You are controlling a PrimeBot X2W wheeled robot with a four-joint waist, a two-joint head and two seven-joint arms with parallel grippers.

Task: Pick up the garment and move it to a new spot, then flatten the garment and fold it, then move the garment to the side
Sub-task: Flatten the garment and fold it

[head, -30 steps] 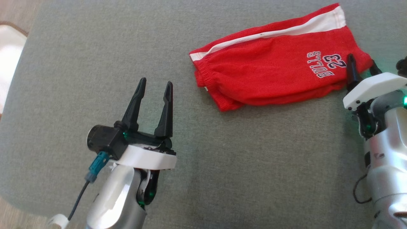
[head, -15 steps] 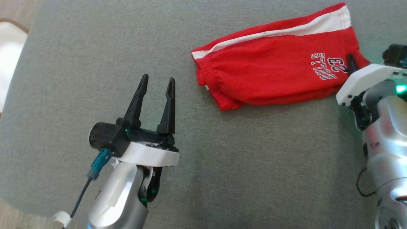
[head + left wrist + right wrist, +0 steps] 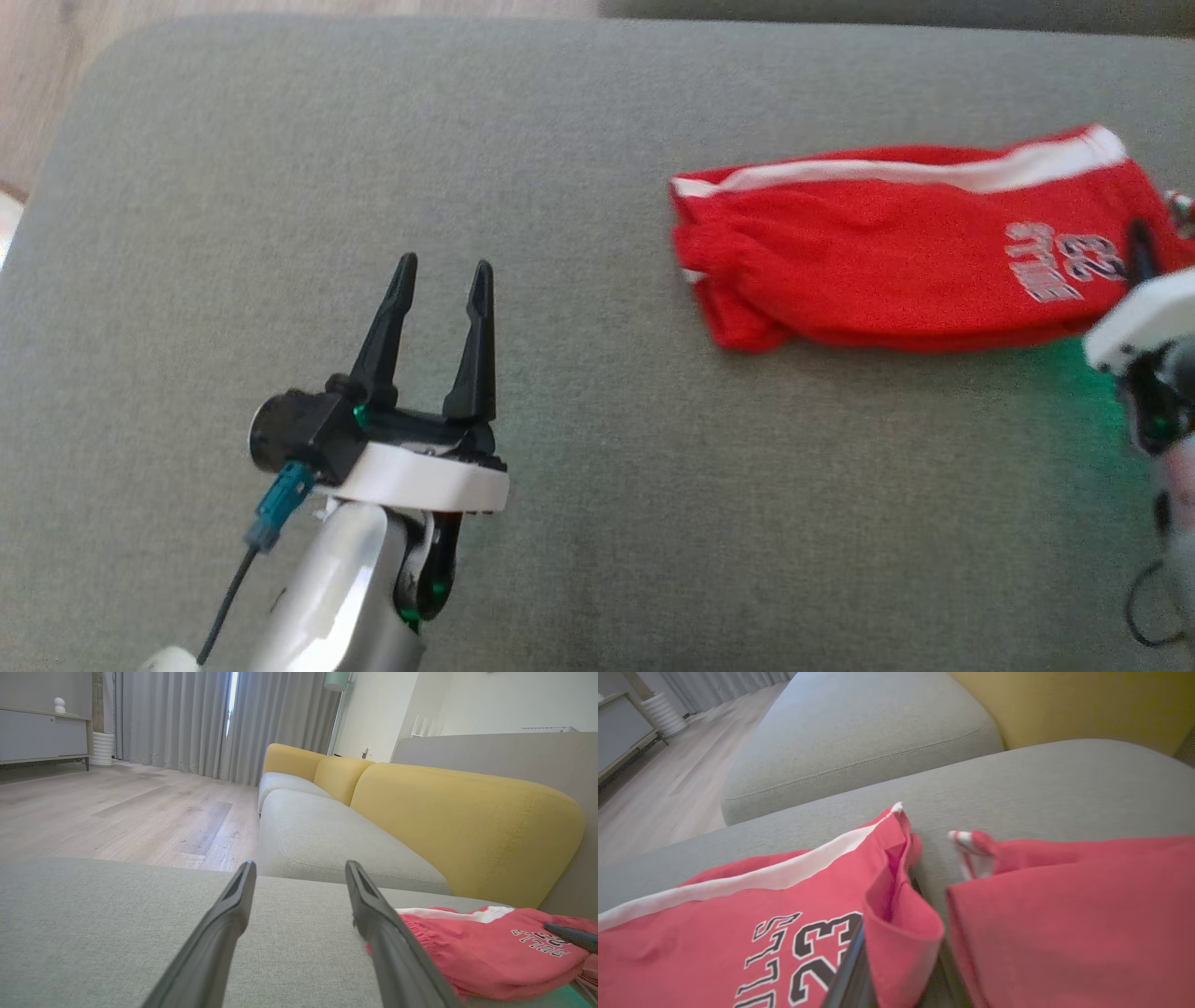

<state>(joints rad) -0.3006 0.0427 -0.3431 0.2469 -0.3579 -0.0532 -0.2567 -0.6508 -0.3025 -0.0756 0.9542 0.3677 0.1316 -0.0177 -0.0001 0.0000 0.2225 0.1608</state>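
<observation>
Shorts (image 3: 887, 271) look soft, light and floppy; best taken at the hem, where right fingers (image 3: 1138, 250) clamp a fold. Left fingers (image 3: 387, 317) apart.

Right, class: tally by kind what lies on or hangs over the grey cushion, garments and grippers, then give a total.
garments: 2 (the shorts; another red garment)
grippers: 2 (left gripper, open; right gripper, shut on the shorts)
total: 4
</observation>
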